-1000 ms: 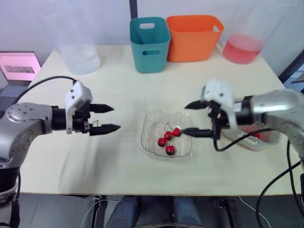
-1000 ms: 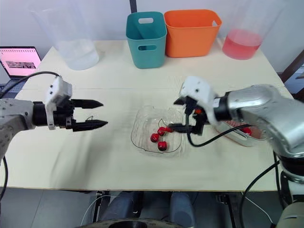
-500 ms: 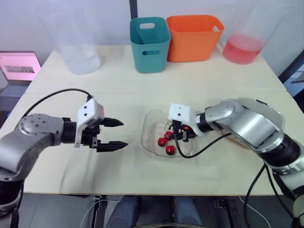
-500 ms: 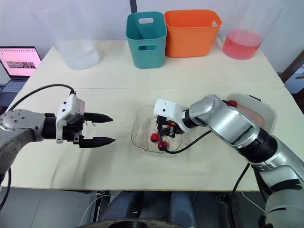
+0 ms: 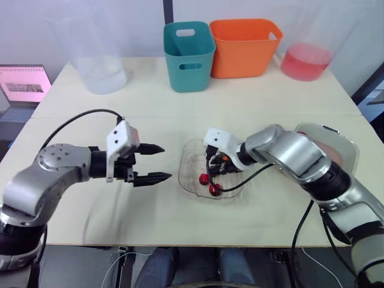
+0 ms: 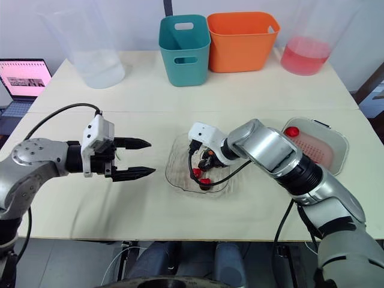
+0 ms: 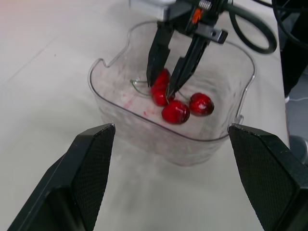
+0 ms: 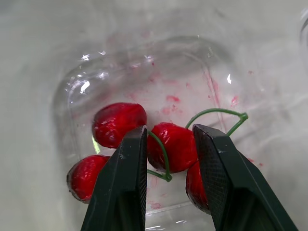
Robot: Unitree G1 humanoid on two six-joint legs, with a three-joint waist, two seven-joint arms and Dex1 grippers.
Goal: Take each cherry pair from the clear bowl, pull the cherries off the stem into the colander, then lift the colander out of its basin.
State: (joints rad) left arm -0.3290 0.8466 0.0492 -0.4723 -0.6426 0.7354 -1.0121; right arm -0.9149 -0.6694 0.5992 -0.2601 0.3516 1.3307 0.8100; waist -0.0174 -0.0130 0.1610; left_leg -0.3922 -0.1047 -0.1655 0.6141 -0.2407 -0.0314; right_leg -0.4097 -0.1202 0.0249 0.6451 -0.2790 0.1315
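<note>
The clear bowl (image 5: 191,180) sits mid-table and holds several red cherries (image 7: 176,111) on green stems (image 8: 215,113). My right gripper (image 5: 211,174) reaches down into the bowl. Its fingers (image 8: 129,168) are part open on either side of one cherry (image 8: 172,146), not yet shut on it. My left gripper (image 5: 165,162) hovers open just left of the bowl, level with it and pointing at it, with nothing between its fingers (image 7: 91,163). The pink colander (image 6: 315,149) rests in its white basin (image 6: 337,137) at the right, with one cherry (image 6: 292,131) inside.
At the back stand a teal bin (image 5: 189,54) and an orange bin (image 5: 245,47). A clear jug of pink liquid (image 5: 306,60) is at the back right, and a large clear container (image 5: 99,72) at the back left. A laptop (image 5: 24,84) lies off the table's left edge.
My right gripper went from open beside the bowl down into it and partly closed around a cherry. My left gripper moved right, closer to the bowl, still open.
</note>
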